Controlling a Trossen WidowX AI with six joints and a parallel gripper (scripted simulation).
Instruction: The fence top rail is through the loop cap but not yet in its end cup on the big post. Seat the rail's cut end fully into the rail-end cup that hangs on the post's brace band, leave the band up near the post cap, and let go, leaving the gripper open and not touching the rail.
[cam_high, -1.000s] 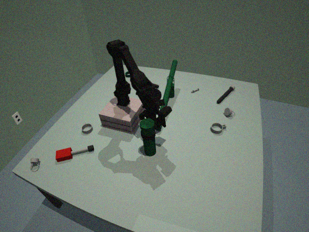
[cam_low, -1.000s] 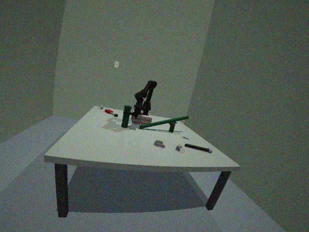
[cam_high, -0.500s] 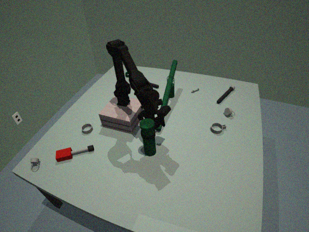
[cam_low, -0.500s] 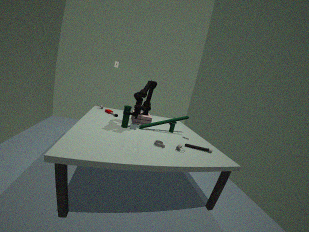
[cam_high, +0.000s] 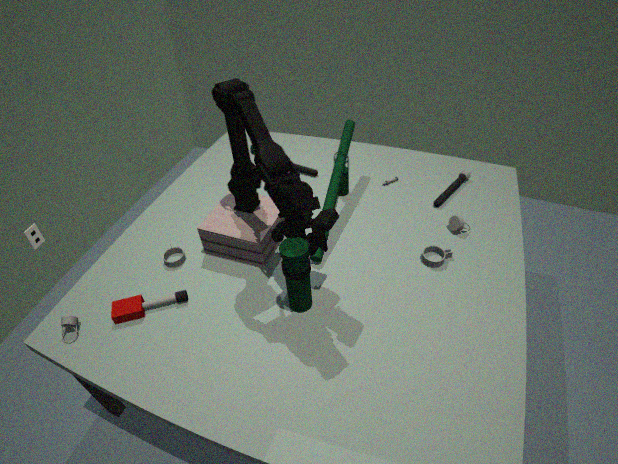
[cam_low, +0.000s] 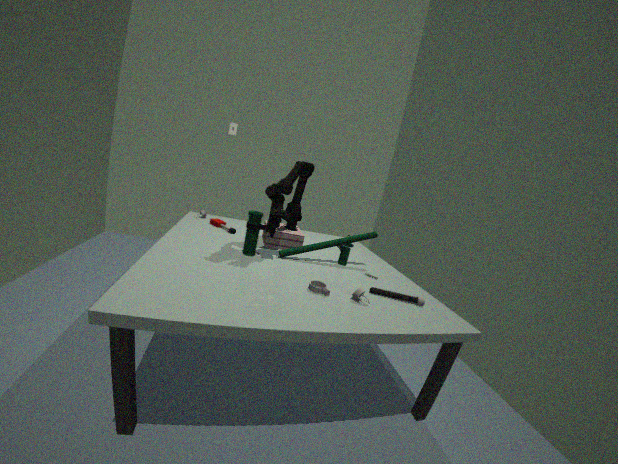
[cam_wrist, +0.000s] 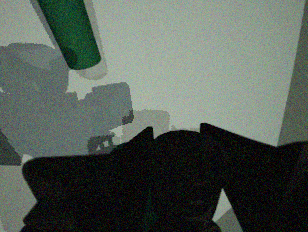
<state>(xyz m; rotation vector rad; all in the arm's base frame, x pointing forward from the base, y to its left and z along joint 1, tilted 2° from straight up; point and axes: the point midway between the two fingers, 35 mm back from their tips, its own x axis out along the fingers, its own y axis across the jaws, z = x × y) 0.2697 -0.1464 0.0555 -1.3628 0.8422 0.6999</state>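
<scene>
The green top rail slopes from the loop cap on the small green post down to the table beside the big green post. My gripper is clear of the rail and its low cut end, just behind the big post's top. In the wrist view the dark fingers fill the lower half and the rail shows at the top left. A small fitting sticks out high on the big post; I cannot make out the cup clearly.
The arm stands on a pink block. Loose on the table are a red-handled tool, metal bands, a small cup, a dark bar, a bolt and a clamp.
</scene>
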